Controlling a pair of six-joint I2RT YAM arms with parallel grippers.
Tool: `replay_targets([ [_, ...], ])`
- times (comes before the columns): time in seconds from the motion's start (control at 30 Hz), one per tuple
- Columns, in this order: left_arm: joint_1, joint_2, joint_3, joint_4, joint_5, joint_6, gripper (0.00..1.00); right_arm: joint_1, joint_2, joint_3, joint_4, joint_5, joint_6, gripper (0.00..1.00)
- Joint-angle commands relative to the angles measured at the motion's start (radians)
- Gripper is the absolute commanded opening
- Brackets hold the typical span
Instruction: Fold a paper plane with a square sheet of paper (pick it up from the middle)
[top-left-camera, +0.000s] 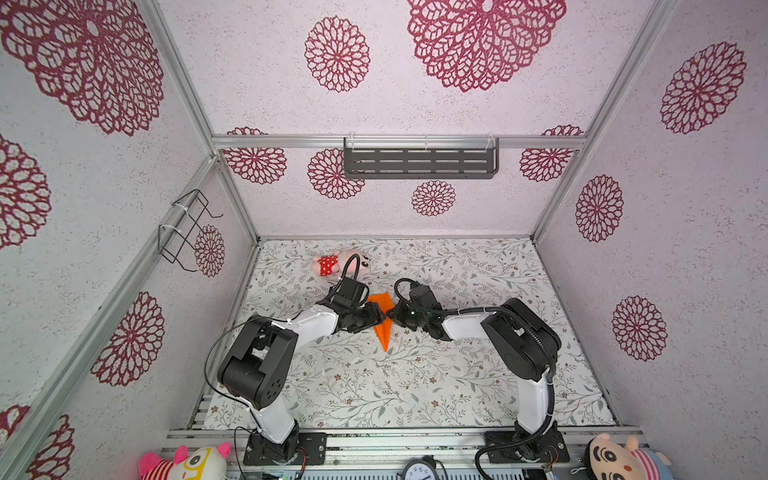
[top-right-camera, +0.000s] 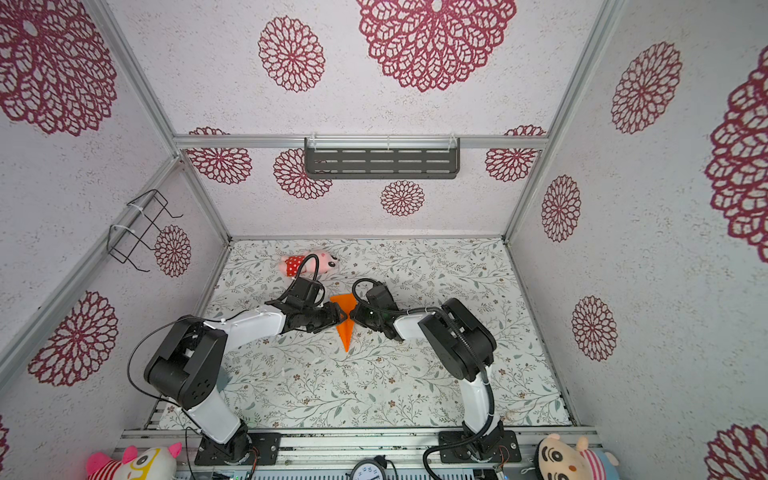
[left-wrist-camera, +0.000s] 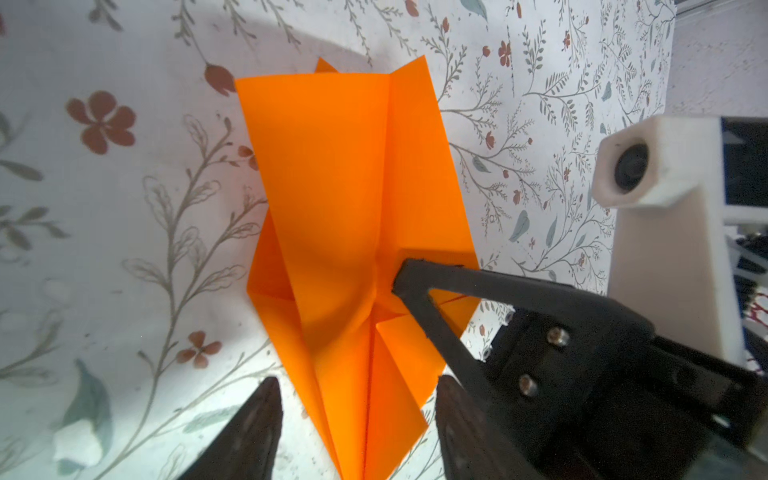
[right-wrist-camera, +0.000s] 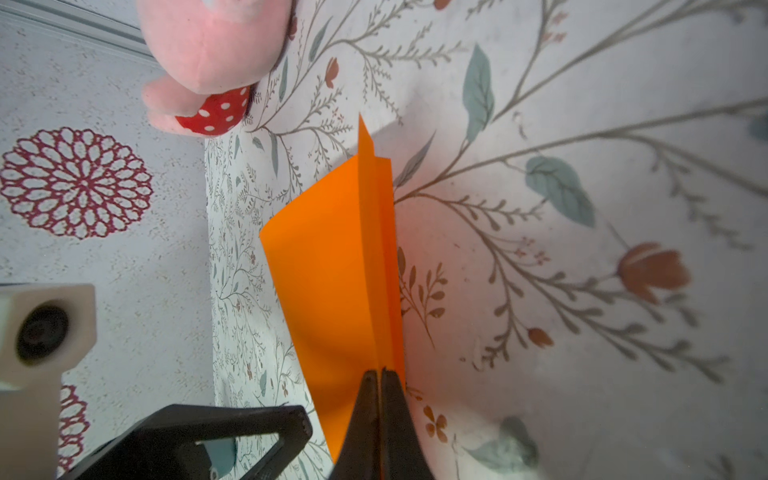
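The square sheet of paper now shows as the bright orange paper plane (top-left-camera: 382, 333) (top-right-camera: 345, 333), a narrow dart lying mid-mat with its tip toward the front. My right gripper (right-wrist-camera: 380, 374) (top-left-camera: 391, 317) is shut on the raised centre fold about halfway along the plane (right-wrist-camera: 332, 266). My left gripper (left-wrist-camera: 357, 415) (top-left-camera: 380, 317) is open, with one fingertip on each side of the plane (left-wrist-camera: 332, 187) and neither pressing it. In the left wrist view the right gripper's fingers (left-wrist-camera: 419, 286) pinch the crease. The two grippers meet tip to tip over the plane in both top views.
A pink plush toy (top-left-camera: 336, 264) (top-right-camera: 309, 264) (right-wrist-camera: 208, 54) with red dotted shorts lies at the back left of the floral mat (top-left-camera: 457, 374). A dark shelf (top-left-camera: 419, 162) hangs on the back wall and a wire rack (top-left-camera: 187, 228) on the left wall. Plush toys (top-left-camera: 187, 463) sit by the front rail.
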Motion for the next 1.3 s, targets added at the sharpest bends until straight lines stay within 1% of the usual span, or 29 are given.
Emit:
replay_targets([
  [0.0, 0.007, 0.03, 0.017, 0.049, 0.038, 0.001, 0.58, -0.005, 0.004, 0.01, 0.029, -0.011, 0.012, 0.0],
  [0.2, 0.014, 0.068, 0.021, 0.047, 0.048, -0.006, 0.59, -0.005, 0.004, 0.011, 0.031, -0.011, 0.014, 0.0],
  [0.3, 0.014, 0.083, 0.017, 0.064, 0.081, -0.011, 0.6, -0.005, 0.006, 0.01, 0.032, -0.011, 0.015, 0.0],
  [0.5, 0.015, 0.085, -0.015, 0.122, 0.155, -0.025, 0.56, -0.008, 0.01, 0.008, 0.043, -0.017, 0.024, 0.0],
  [0.67, 0.016, 0.095, -0.023, 0.139, 0.172, -0.035, 0.47, -0.008, 0.017, 0.008, 0.049, -0.023, 0.03, 0.0],
  [0.77, 0.016, 0.095, -0.025, 0.14, 0.167, -0.037, 0.45, -0.008, 0.017, 0.008, 0.048, -0.023, 0.03, 0.0],
  [1.03, 0.018, 0.1, -0.013, 0.105, 0.144, -0.028, 0.3, -0.009, 0.014, 0.008, 0.048, -0.024, 0.032, 0.0],
  [1.27, 0.017, 0.096, 0.0, 0.062, 0.112, -0.014, 0.25, -0.011, 0.016, 0.01, 0.049, -0.026, 0.033, 0.0],
])
